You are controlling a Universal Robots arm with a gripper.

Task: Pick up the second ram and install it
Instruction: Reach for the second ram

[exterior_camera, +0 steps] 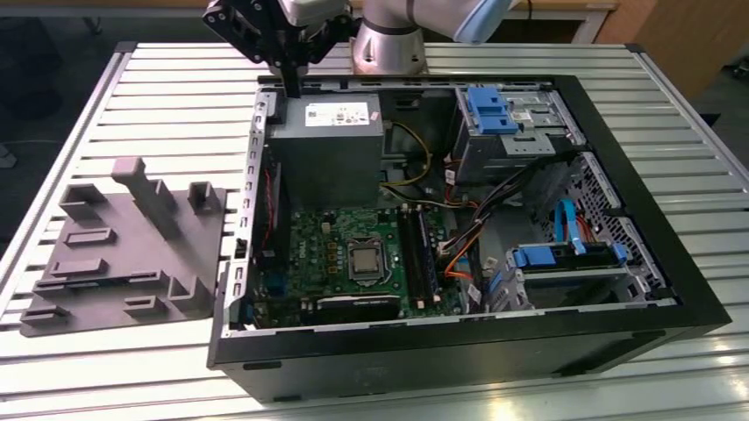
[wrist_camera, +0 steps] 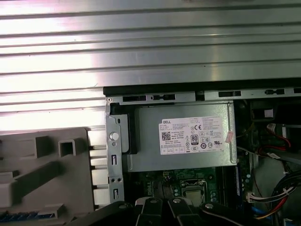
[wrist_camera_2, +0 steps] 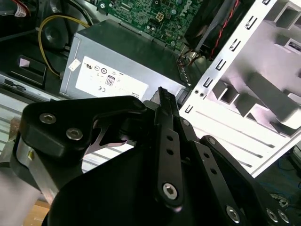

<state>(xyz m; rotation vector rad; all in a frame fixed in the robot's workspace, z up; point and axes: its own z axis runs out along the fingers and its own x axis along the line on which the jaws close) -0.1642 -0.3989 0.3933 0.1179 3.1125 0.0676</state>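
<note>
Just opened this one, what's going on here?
A robot arm is working over an open computer case lying on a slatted table. Its gripper hangs above the case's corner beside the grey power supply, away from the memory slots on the motherboard. A grey parts holder sits beside the case, on the exterior view's left. The gripper does not carry the second ram.

A robotics workshop: a slotted aluminium desk [exterior_camera: 153, 88] carries an opened desktop computer case [exterior_camera: 468, 355] and a grey moulded fixture [exterior_camera: 117, 263].
</note>
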